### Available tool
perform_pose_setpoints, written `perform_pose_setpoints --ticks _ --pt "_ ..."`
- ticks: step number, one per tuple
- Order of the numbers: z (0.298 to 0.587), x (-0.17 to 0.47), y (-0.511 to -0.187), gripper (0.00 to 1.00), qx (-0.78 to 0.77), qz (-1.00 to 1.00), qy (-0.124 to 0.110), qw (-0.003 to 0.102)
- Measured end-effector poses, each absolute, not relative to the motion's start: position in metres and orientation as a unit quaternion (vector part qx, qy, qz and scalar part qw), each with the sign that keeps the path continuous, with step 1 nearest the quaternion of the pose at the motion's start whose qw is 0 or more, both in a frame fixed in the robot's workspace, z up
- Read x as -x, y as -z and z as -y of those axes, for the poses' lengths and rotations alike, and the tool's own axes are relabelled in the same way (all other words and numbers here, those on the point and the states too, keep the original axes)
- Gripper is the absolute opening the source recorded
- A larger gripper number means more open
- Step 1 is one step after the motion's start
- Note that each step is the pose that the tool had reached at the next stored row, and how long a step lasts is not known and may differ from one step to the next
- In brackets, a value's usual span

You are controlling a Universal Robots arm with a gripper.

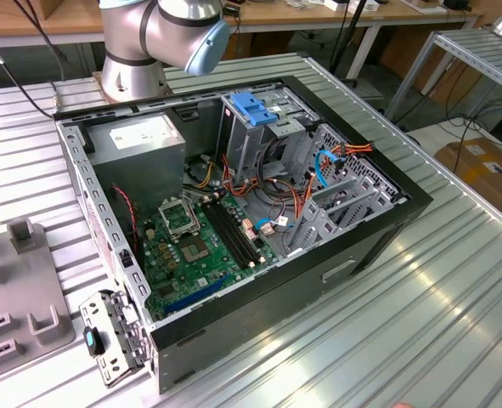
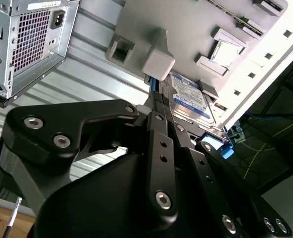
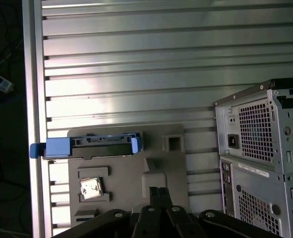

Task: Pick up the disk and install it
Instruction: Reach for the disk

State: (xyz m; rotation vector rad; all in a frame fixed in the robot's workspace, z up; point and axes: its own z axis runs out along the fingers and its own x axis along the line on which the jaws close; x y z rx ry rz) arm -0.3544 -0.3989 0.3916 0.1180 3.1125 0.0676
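Item one: we are logging a grey arm (image 1: pixel 161 30), its blue-capped joint (image 1: pixel 206 44) sitting above the upright base (image 1: pixel 132 75) in the exterior view. Item two: we are logging a black gripper (image 3: pixel 159 194) in the first wrist view, fingers (image 3: pixel 153 196) lying drawn together, tips aimed downward.

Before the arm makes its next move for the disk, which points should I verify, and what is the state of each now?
1. The disk stands on edge in the grey fixture: ok.
2. The gripper is lined up with the disk: not ok; in the first wrist view it is apart from it.
3. The disk is held: not ok.
4. The computer case is open: ok.
5. The drive cage has a free bay: cannot tell; a blue handle piece sits on top.
6. The cables are clear of the cage: cannot tell; they run close beside it.
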Motion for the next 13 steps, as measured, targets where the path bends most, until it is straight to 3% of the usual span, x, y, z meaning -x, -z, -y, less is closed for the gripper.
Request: perform_pose_setpoints --ticks 13 --pt "0.3989 0.3567 -0.3916 0.11 -0.038 -0.999 -0.022 0.013"
